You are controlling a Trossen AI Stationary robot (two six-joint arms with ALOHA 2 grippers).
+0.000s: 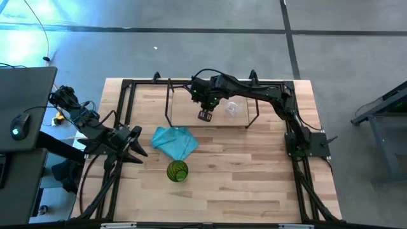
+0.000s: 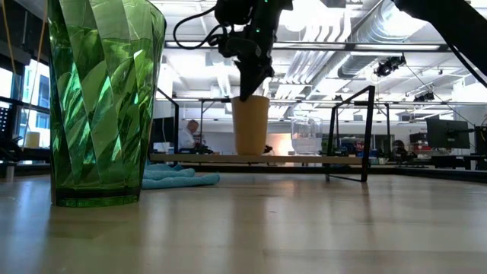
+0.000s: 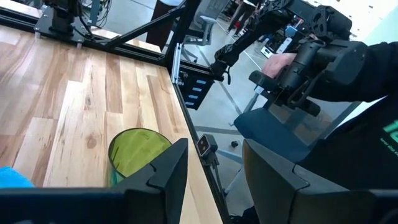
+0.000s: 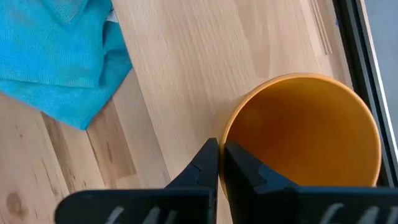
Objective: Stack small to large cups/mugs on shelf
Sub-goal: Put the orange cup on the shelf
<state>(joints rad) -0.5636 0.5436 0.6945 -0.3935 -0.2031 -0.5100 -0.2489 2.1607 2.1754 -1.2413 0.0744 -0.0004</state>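
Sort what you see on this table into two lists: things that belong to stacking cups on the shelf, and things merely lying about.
Belongs to the job:
orange cup, gripped at its rim by the right gripper
clear cup
green cup
shelf

Lying about:
teal cloth

This is a robotics lab in a large open industrial hall. Beyond the far edge of the wooden table, exposed silver ducts and strip lights run under the ceiling, with monitors and desks along the back. A polished concrete floor surrounds the table, and a desk with a computer mouse stands past its left edge.
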